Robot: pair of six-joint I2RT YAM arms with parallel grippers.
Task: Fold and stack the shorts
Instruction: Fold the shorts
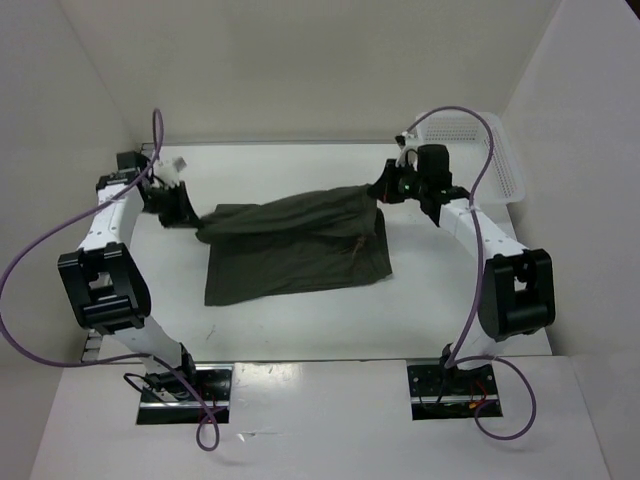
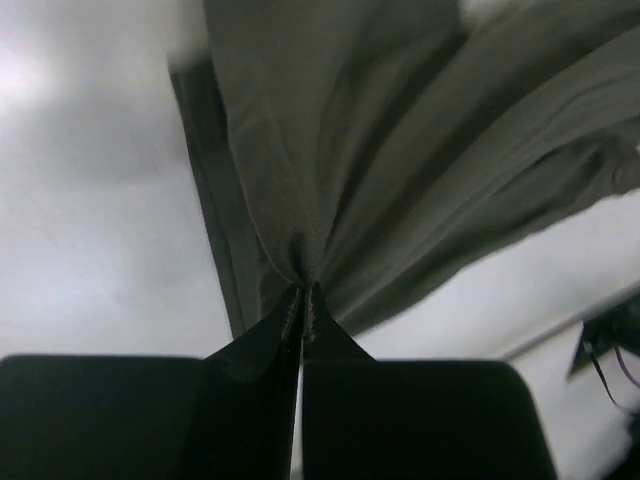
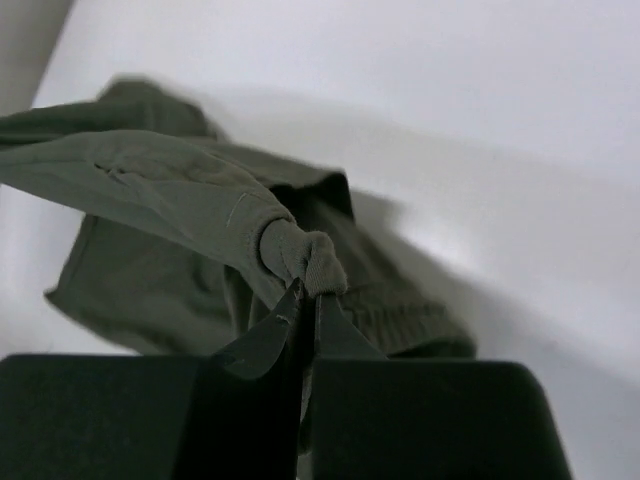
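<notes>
You have the shorts [image 1: 300, 250] near the middle of the desk [image 1: 300, 325], between your two arms. The near part lies flat and wrinkled on the surface. The far edge is lifted and stretched in a band from one tool to the other. Your left tool [image 1: 193, 218] is pressed together on the left end of that band. In the left wrist view, its fingers [image 2: 265, 340] meet on a gathered point of cloth, and long folds fan out from there, away from the tips. A darker flat layer of the cloth lies on the desk just to the left of the folds. Your right tool [image 1: 385, 190] is likewise pinching the right end. In the right wrist view, a small rolled knob of ribbed fabric sits right at the closed tips. The olive cloth runs off to the left from it, and more of the shorts lie crumpled on the desk behind. A white basket [image 1: 495, 165] stands at the far right corner of the desk, beyond your right arm and apart from the shorts.
</notes>
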